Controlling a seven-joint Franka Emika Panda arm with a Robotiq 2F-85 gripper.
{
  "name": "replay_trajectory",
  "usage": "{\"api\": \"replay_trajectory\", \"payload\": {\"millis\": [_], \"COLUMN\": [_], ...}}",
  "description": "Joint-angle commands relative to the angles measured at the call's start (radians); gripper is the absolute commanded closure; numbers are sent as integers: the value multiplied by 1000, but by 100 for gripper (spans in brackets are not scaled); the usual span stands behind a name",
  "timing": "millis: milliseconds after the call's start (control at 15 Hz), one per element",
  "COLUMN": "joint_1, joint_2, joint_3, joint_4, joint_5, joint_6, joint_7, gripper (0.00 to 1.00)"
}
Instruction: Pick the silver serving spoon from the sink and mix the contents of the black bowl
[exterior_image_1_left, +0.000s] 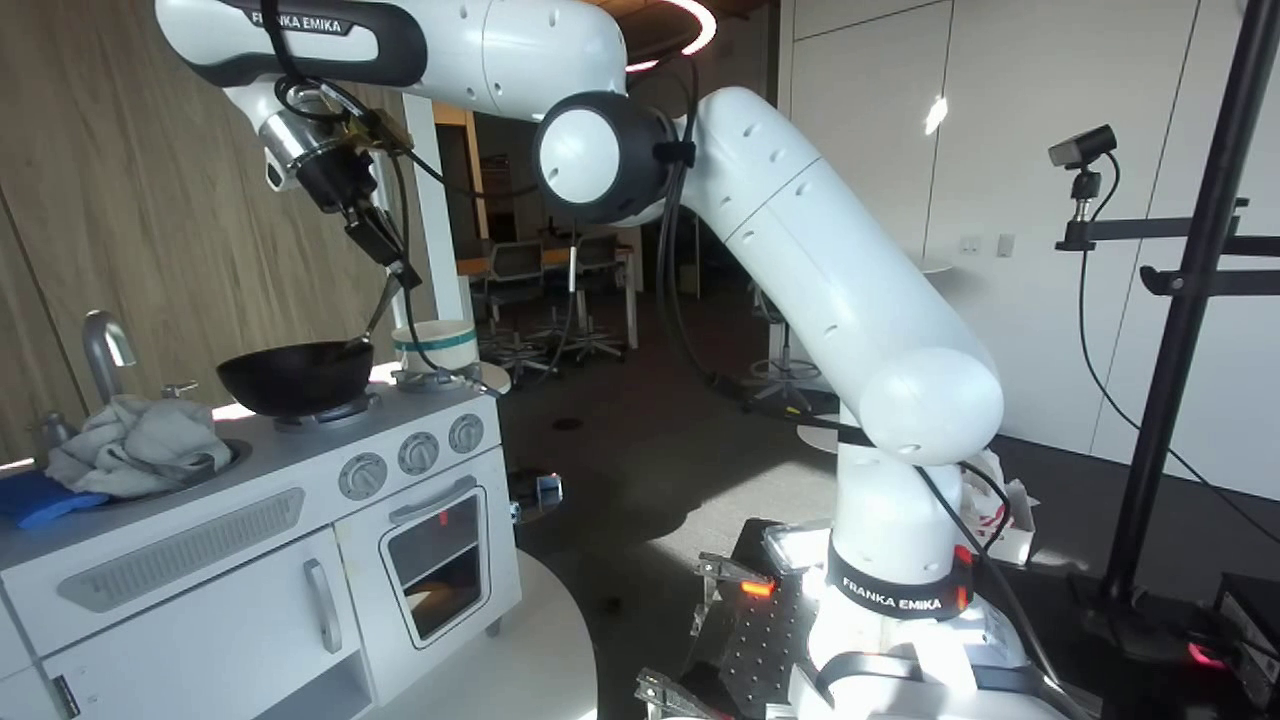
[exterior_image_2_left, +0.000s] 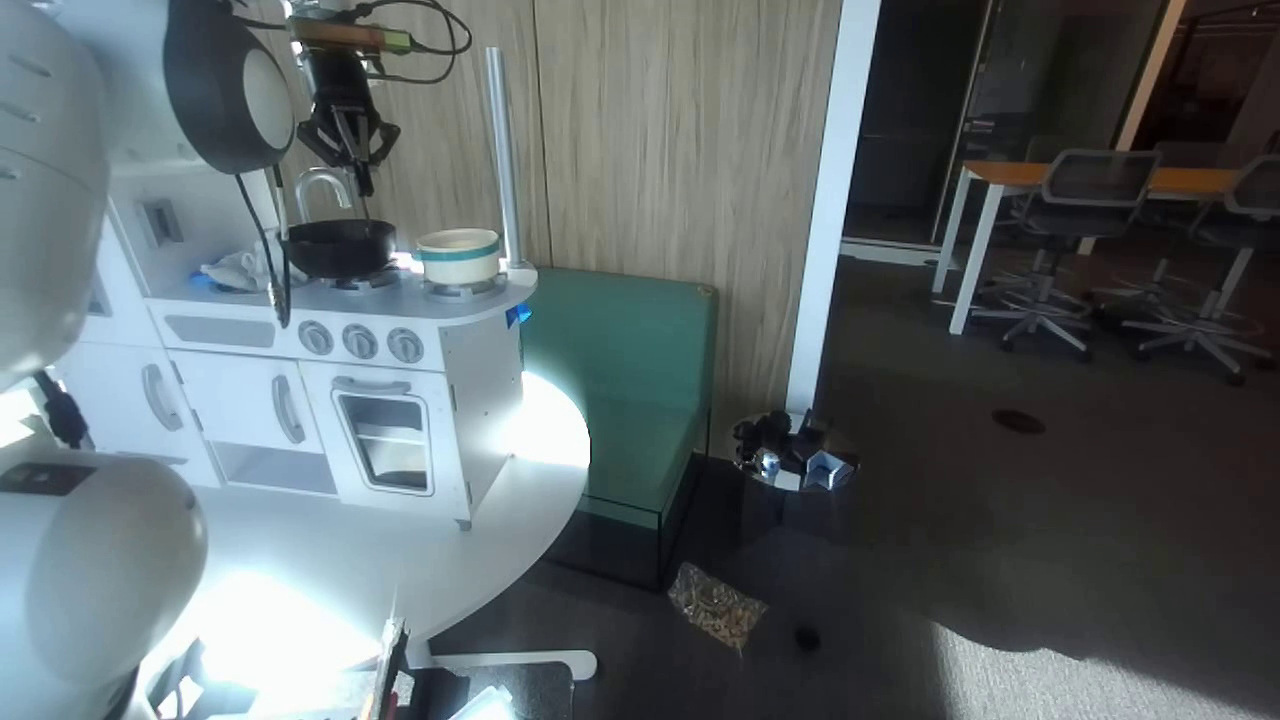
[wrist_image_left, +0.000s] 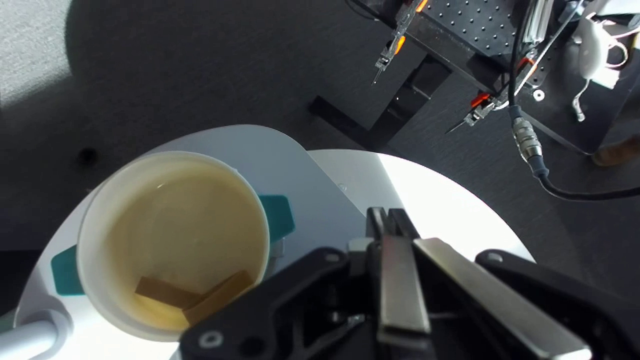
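Clenched, the gripper (exterior_image_1_left: 404, 274) grasps the upper end of the spoon (exterior_image_1_left: 381, 309); in the wrist view its fingertips (wrist_image_left: 377, 220) sit close together. From the gripper the spoon slants down into the bowl (exterior_image_1_left: 293, 385), its lower end too dim to make out. The bowl rests below the gripper on a burner (exterior_image_1_left: 332, 415). Also below the gripper, near the bowl but apart from it, stands a white pot (exterior_image_2_left: 459, 268) with a teal band; brown pieces (wrist_image_left: 167, 291) lie inside. Farther from the gripper, past the bowl, are the tap (exterior_image_1_left: 103, 352) and a cloth (exterior_image_1_left: 140, 440) heaped in the sink (exterior_image_1_left: 239, 453). Well below the gripper is the oven door (exterior_image_1_left: 437, 555). Far off, chairs (exterior_image_2_left: 1100, 190) stand by a table (exterior_image_2_left: 1012, 172).
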Motion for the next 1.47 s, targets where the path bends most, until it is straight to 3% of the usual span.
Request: {"api": "replay_trajectory", "payload": {"millis": [0, 1000, 1400], "joint_1": [5, 80, 136], "joint_2": [27, 155, 148], "joint_3": [-17, -27, -34], "joint_4": [53, 230, 230], "joint_5": [-17, -64, -65], "joint_6": [-39, -1, 10], "joint_7": [4, -45, -39], "gripper": [99, 99, 99]}}
